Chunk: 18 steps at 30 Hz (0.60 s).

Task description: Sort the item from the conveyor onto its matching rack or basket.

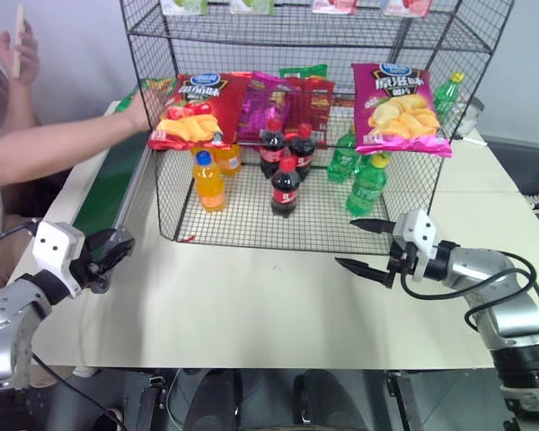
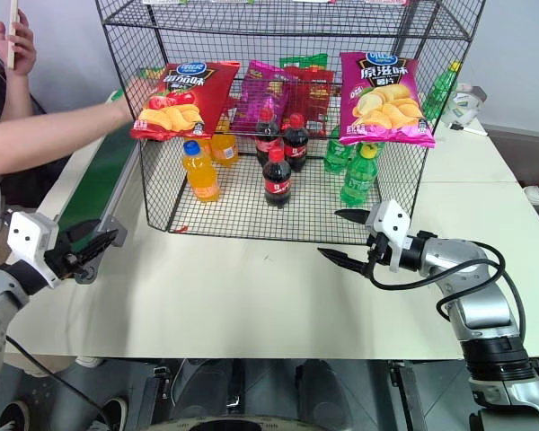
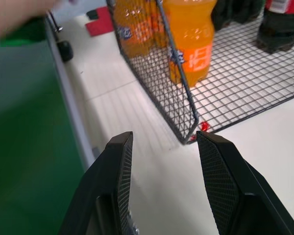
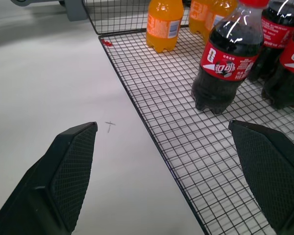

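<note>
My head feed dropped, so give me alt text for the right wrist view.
Open right gripper, black fingers spread wide, hovers over the white table at the black wire-grid shelf's bottom tier, where dark cola bottles and orange soda bottles stand.

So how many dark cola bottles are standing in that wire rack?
3: two cola bottles stand side by side at the back of the rack's bottom tier, one in front; others may be hidden.
</note>
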### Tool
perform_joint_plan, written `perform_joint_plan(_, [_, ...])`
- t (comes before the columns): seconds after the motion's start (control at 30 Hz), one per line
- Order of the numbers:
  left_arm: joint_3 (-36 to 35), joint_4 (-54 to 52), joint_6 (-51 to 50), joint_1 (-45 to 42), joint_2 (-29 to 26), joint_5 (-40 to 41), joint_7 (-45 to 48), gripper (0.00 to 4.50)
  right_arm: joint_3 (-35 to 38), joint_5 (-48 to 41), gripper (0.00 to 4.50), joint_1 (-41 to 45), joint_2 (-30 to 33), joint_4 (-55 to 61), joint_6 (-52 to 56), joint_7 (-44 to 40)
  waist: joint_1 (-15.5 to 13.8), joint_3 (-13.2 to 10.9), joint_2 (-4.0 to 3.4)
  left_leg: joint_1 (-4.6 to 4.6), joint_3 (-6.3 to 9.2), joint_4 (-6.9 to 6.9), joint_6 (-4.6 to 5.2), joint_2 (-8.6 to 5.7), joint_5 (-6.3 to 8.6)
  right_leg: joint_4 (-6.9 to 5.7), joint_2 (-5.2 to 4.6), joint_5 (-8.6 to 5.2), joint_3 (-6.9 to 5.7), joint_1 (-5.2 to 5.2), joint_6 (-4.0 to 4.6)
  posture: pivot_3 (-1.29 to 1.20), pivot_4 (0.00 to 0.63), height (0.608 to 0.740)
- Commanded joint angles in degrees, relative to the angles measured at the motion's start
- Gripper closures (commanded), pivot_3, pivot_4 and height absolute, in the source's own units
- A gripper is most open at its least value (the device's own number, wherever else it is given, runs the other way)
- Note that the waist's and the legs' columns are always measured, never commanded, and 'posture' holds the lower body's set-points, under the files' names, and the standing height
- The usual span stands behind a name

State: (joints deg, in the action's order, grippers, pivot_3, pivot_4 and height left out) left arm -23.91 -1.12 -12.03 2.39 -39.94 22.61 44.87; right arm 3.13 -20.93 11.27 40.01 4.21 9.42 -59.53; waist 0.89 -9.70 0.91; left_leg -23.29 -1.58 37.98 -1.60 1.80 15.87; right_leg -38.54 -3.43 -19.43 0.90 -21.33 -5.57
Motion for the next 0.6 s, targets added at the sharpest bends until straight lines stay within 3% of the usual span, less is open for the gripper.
perform_joint_plan(0.03, [-1.81, -1.59, -2.95, -0.21, -1.48, 2.44, 0.43, 2.30, 0.68, -0.34, 0.02, 0.67, 0.14, 0.36, -1.19, -0.59, 0.00, 0.00, 0.00, 0.00, 0.00, 0.00, 0.00, 0.00, 0.00, 0.00, 0.00, 0.00, 0.00, 0.00, 0.00, 0.00, 0.150, 0.739])
perform_joint_plan(0.4, [-5.87, -3.14, -8.42, -0.81, 0.19, 5.80, -5.23, 2.30, 0.09, -0.46, 0.02, 0.88, -0.19, 0.53, -0.72, -1.01, 0.02, 0.00, 0.00, 0.00, 0.00, 0.00, 0.00, 0.00, 0.00, -0.03, 0.00, 0.00, 0.00, -0.01, 0.00, 0.00, 0.150, 0.739])
perform_joint_plan(0.6, [-6.22, -5.45, -13.48, 0.20, -1.48, 9.18, -3.06, 2.30, -0.23, -0.41, 0.02, 1.40, -0.27, 0.49, -0.69, -1.27, 0.03, 0.02, 0.03, 0.00, 0.01, 0.01, 0.00, 0.00, 0.00, -0.04, -0.01, 0.00, 0.01, -0.01, 0.00, 0.00, 0.150, 0.739])
